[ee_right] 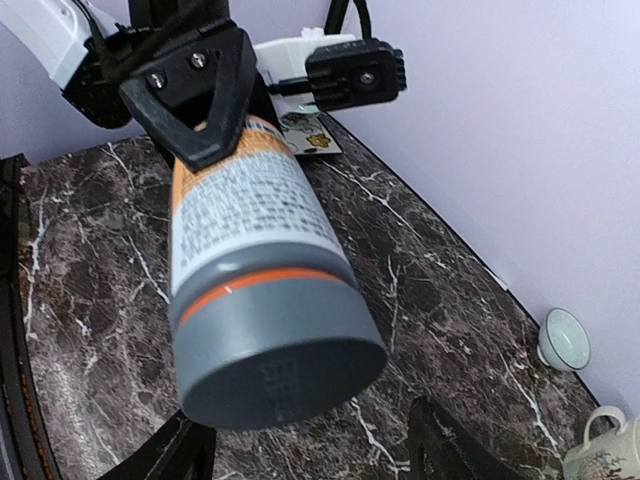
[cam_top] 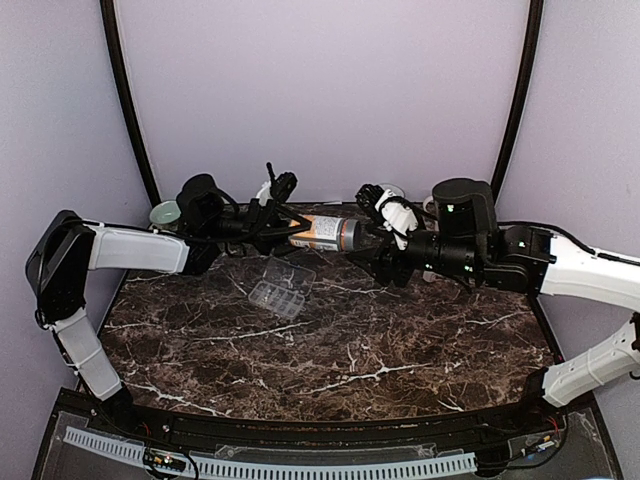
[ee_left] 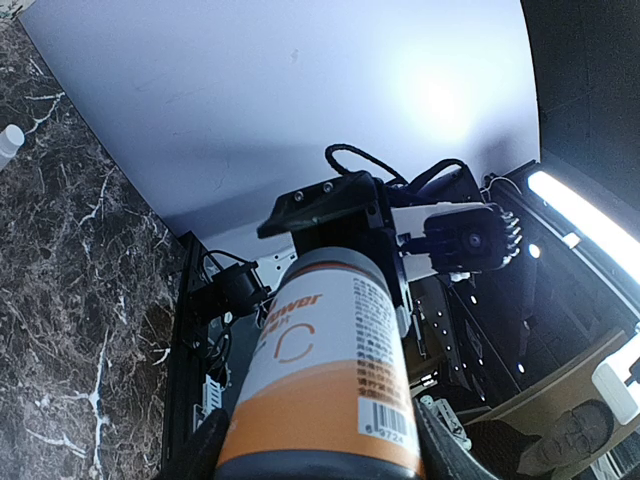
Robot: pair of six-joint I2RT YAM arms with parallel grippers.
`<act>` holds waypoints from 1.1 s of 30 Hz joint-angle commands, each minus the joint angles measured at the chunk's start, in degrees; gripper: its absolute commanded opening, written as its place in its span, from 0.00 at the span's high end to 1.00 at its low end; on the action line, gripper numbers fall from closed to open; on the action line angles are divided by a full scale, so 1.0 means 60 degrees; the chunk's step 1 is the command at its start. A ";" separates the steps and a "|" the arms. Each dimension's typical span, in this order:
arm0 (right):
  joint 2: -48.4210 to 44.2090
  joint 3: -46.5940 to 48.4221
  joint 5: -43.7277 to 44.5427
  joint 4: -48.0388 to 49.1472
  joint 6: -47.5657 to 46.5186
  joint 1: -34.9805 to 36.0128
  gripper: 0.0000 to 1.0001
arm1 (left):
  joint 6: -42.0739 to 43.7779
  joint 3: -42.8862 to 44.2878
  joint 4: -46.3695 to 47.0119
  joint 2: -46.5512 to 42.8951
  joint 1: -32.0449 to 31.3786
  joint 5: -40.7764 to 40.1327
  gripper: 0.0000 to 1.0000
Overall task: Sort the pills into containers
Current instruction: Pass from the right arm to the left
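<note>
1. Nearest the arm bases, the dark marble-patterned worktop point(cam_top: 400, 350) offers broad bare surface, so either arm has room to swing here.
2. A little further in, left of centre, the small flat clear-plastic organizer box point(cam_top: 281, 285) rests on the worktop. Its lid looks swung open, though the glare makes that hard to confirm.
3. Just behind and above it, off the surface, is the white-and-orange cylindrical pill bottle point(cam_top: 322, 233). Its long axis is roughly level and runs between the two arms, with the base to the left and the grey screw cap point(ee_right: 275, 345) to the right.
4. The left end effector point(cam_top: 296, 232) is clamped on the bottle's body, a finger pressing on each side of the label.
5. The right end effector point(cam_top: 360, 250) meets the cap head-on along that axis. Its fingers stand wide with a gap on both sides, gripping nothing.
6. The cap is on and no pills show, so the sorting has hardly begun. The right arm is nearer the cap, and I'd judge it must stay lined up with the axis to close and twist.
7. Furthest back, a pale green bowl point(cam_top: 165, 212) sits near the wall by the left arm. It's tight back there, and the free room lies forward.
</note>
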 commanded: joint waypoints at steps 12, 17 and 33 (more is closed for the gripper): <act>-0.0458 0.0527 -0.0295 -0.0739 0.1368 -0.0413 0.32 | 0.1592 0.0216 -0.1094 -0.0961 0.0109 -0.0081 0.93; -0.0902 0.0617 -0.1394 -0.1019 0.2721 -0.1007 0.30 | 0.2785 0.0194 -0.2239 -0.1377 0.0126 -0.0625 0.94; 0.0052 0.0386 -0.6388 0.1484 1.0356 -0.3231 0.31 | 0.4101 -0.0167 -0.2948 -0.2230 0.0126 -0.1591 0.97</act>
